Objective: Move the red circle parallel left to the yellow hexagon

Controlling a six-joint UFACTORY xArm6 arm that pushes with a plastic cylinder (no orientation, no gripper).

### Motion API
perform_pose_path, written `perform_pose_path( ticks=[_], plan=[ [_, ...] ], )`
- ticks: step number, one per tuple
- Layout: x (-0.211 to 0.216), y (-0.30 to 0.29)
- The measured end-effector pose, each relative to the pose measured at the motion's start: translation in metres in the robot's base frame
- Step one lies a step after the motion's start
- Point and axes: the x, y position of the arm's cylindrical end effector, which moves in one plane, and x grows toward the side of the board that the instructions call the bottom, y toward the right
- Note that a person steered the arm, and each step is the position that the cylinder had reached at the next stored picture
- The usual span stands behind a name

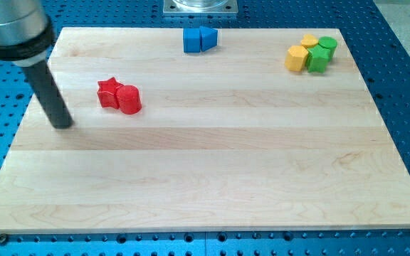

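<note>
My tip [63, 124] rests on the wooden board [212, 178] at the view's left, near the red star [108, 92] but apart from it. The red circle [129, 99] touches the star's right side. The yellow hexagon [297, 58] sits far right, bunched with what seem green blocks [320, 55]. There is no pincer, only a rod. Starting left suits a rightward push.

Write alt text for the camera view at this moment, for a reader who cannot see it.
My tip rests on a pale wooden board, just to the view's left of a red star touching a red circle. Far off at the view's top right cluster a yellow hexagon, another yellow block and two green blocks; two blue blocks sit top centre.
</note>
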Motion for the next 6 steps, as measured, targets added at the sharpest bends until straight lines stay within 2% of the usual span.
perform_pose_path(
  ticks=[1,3,4,5,6],
  plan=[
    [-0.022,0.001],
    [-0.105,0.017],
    [-0.094,0.072],
    [-0.075,0.095],
    [-0.059,0.084]
  ],
)
